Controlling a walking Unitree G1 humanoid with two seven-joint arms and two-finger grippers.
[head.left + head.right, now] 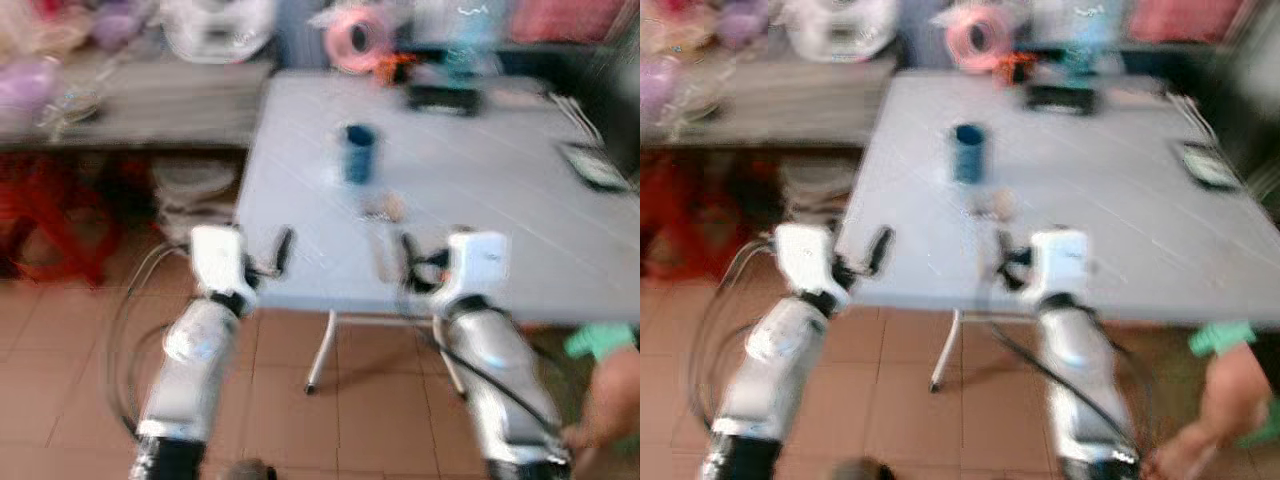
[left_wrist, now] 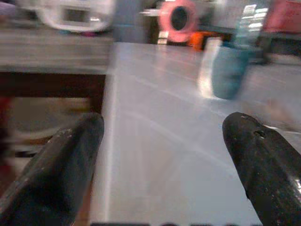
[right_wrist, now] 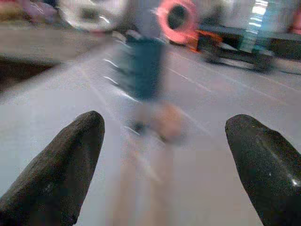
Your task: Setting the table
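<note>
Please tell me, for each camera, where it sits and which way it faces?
Left eye: on head, facing forward and down at the table; both silver arms show.
Right eye: beside it, same scene.
Left wrist: on left arm, looking along the open left gripper across the table edge.
Right wrist: on right arm, looking along the open right gripper.
All views share the blue cup.

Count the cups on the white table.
1: a blue cup stands mid-table, beyond a small blurred item. Blur could hide others among the far-edge clutter.
</note>
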